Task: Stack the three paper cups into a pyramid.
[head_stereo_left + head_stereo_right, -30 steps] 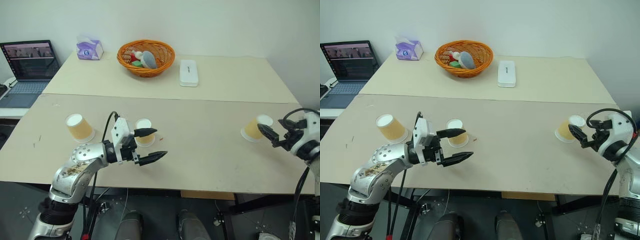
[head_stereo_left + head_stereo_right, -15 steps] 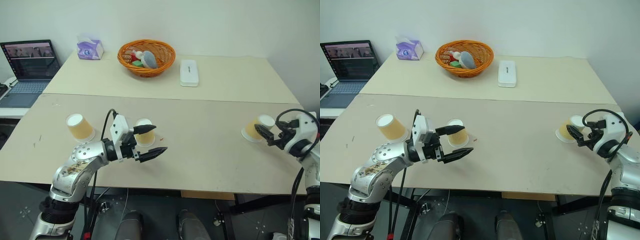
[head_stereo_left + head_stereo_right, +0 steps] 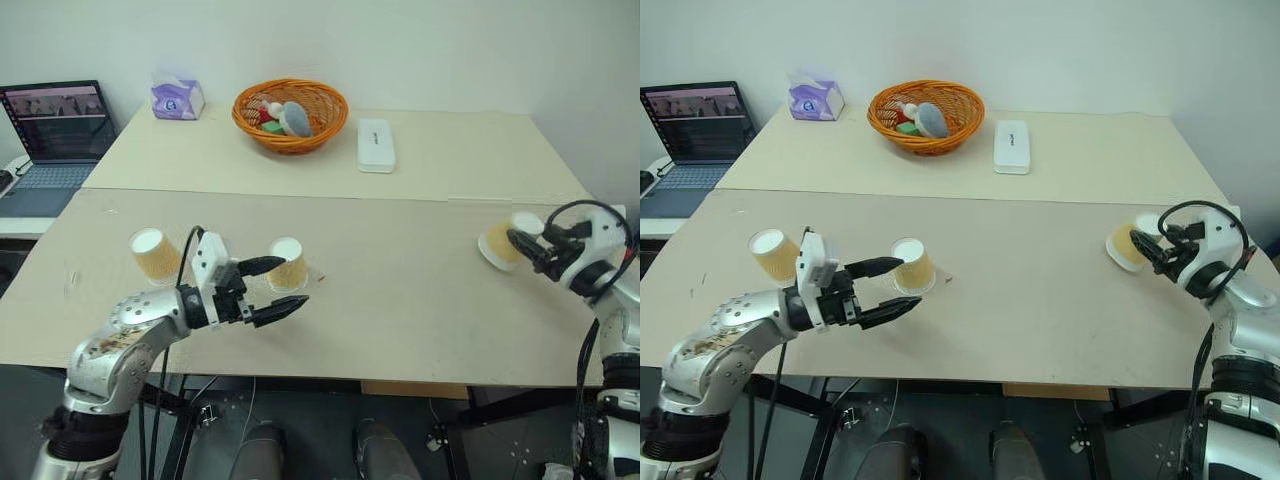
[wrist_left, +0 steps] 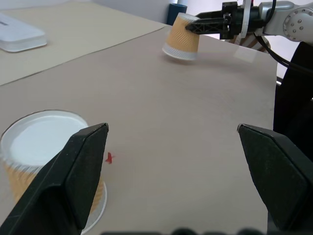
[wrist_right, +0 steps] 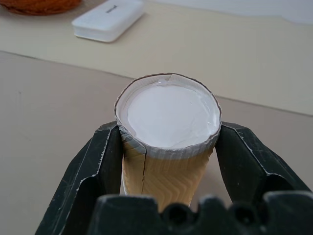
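Three paper cups stand upside down across the near table. The left cup (image 3: 155, 255) and the middle cup (image 3: 288, 265) rest on the tabletop. My left gripper (image 3: 293, 282) is open just in front of the middle cup (image 4: 44, 152), one fingertip over it, and holds nothing. My right gripper (image 3: 520, 243) is shut on the right cup (image 3: 498, 243), one finger on each tan side (image 5: 166, 166), near the cup's white base. That cup (image 4: 182, 36) hangs tilted in the grip, its wide rim toward the table's middle. No pyramid stands.
On the far table are an orange basket (image 3: 290, 112) with toys, a white box (image 3: 376, 145) and a tissue pack (image 3: 177, 98). A laptop (image 3: 55, 125) sits on a side table at the far left. The right cup is near the table's right edge.
My right gripper has shut on the right cup and tipped it up from the table. My left arm has drawn back to the left, still open.
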`<state>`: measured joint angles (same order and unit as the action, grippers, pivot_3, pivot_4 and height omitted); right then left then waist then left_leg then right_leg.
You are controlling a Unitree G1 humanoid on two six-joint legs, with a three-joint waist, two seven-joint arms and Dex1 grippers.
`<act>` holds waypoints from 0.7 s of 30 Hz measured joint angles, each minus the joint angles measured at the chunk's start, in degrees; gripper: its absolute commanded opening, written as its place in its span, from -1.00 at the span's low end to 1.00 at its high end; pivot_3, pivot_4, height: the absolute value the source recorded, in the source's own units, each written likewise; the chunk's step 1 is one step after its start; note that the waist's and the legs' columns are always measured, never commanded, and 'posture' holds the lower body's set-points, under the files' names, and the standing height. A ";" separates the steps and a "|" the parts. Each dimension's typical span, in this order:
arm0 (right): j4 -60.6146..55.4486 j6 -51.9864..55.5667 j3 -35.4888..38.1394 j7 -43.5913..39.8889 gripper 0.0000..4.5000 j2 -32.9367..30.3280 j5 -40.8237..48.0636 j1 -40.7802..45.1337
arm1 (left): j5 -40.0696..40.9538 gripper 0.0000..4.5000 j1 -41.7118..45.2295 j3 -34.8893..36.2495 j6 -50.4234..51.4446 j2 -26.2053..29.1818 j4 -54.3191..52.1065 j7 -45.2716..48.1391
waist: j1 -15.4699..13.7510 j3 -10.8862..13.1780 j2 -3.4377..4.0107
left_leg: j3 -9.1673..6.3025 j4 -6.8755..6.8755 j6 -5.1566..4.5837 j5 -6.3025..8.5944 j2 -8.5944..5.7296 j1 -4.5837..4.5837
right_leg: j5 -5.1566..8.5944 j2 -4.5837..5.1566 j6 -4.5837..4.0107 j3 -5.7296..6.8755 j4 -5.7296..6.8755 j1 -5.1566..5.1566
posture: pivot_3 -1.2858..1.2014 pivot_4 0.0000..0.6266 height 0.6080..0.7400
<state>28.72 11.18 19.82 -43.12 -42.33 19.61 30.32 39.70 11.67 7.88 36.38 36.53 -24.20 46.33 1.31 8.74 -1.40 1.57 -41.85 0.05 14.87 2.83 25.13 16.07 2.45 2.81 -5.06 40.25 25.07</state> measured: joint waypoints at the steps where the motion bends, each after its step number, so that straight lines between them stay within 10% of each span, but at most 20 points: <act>1: -1.83 0.86 -0.51 -1.16 0.14 0.00 1.07 1.47 | 0.94 1.00 0.20 2.13 0.58 0.36 0.10 -0.88 | 0.15 0.04 0.05 | -0.01 0.02 0.00 0.00 0.01 0.00 | 0.00 -0.01 0.00 0.00 0.01 0.02 | 0.03 -0.52 0.01; 7: -16.57 11.63 -5.35 -11.95 0.14 0.49 10.92 7.18 | 5.41 1.00 -0.82 9.49 3.38 2.20 -0.14 -3.36 | -0.02 0.18 0.11 | -0.09 0.05 -0.02 0.02 0.03 0.04 | 0.01 0.03 0.00 0.13 -0.10 -0.04 | 0.03 -0.52 0.01; 21: -14.49 10.12 -26.62 -26.52 0.14 8.86 3.09 11.09 | 5.32 1.00 -8.17 10.43 3.42 1.33 -6.00 -7.28 | -0.38 0.31 0.03 | -0.08 0.00 0.02 -0.01 0.03 0.06 | -0.04 0.05 -0.01 0.14 -0.03 0.03 | 0.03 -0.52 0.01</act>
<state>14.23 21.30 -6.80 -69.64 -33.47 22.69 41.40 45.03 3.50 18.31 39.80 37.86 -30.20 39.05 0.93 9.05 -1.37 1.49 -41.86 0.07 14.86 2.86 25.19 16.03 2.50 2.80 -4.92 40.22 25.10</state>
